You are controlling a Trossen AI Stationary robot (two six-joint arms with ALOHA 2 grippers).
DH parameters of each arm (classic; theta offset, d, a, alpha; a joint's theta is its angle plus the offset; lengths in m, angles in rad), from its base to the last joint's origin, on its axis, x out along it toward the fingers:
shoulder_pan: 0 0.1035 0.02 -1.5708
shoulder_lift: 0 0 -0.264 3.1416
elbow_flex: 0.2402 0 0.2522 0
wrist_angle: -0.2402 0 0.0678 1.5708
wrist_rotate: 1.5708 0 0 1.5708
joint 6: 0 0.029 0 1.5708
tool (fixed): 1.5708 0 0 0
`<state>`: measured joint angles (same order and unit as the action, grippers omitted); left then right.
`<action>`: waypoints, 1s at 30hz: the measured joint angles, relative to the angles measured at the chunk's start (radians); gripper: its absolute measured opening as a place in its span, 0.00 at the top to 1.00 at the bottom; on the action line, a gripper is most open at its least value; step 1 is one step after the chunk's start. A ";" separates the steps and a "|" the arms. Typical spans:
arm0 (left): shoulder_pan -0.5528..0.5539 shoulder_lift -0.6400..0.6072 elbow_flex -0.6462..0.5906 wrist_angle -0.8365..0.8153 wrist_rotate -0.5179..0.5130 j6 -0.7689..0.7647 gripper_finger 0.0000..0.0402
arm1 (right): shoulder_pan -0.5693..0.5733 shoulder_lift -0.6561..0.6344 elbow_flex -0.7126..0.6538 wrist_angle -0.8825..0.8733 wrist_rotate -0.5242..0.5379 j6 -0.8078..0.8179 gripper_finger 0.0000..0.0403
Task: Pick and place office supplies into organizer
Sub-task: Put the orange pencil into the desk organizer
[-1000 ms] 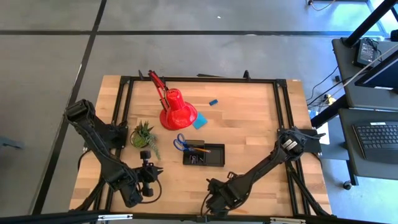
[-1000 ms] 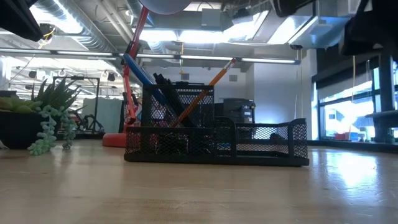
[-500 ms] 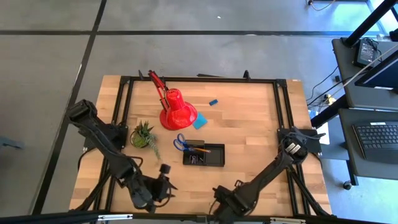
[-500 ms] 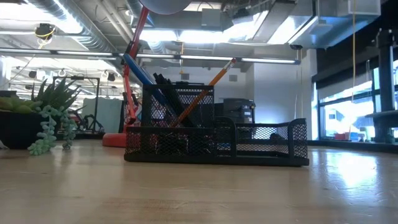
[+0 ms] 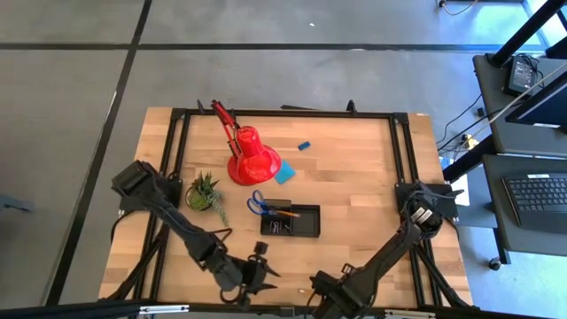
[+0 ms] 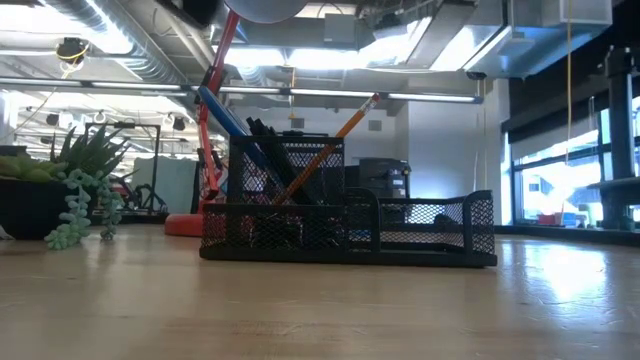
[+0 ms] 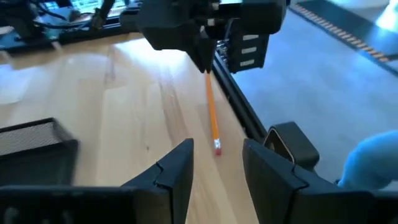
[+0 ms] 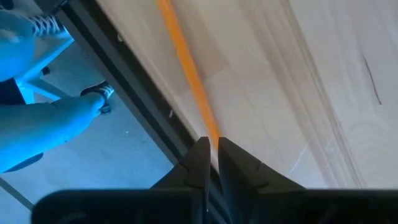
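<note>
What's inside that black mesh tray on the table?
The organizer holds blue-handled scissors, black pens and an orange pencil standing in its tall cup. Something small and dark lies in a low compartment; the mesh hides what it is.

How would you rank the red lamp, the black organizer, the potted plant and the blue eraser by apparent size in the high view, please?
1. red lamp
2. organizer
3. potted plant, near the organizer's size
4. blue eraser

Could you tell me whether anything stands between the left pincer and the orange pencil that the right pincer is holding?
Nothing visible does. In the left wrist view, the open left pincer faces the pencil's eraser end across bare table near the edge. The right pincer is shut on the pencil's far end, and the organizer sits off to one side.
</note>
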<state>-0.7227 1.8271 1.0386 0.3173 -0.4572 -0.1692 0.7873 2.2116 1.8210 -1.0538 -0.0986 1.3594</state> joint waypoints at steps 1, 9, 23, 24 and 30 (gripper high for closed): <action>0.006 0.018 0.000 0.029 0.012 0.000 0.67 | 0.002 0.000 0.000 0.000 0.000 0.000 0.91; 0.061 0.148 0.000 0.287 0.120 0.006 0.67 | 0.002 0.000 0.000 -0.001 0.018 -0.006 0.91; 0.104 0.354 0.087 0.481 0.191 -0.003 0.67 | 0.002 0.000 0.000 0.010 0.046 -0.006 0.91; 0.105 0.369 0.103 0.481 0.195 -0.002 0.67 | 0.002 0.000 0.000 0.010 0.046 -0.006 0.91; 0.104 0.450 0.183 0.479 0.197 0.012 0.67 | 0.002 0.000 0.000 0.010 0.047 -0.006 0.91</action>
<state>-0.6188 2.2767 1.2214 0.7959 -0.2602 -0.1572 0.7898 2.2112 1.8210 -1.0435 -0.0516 1.3533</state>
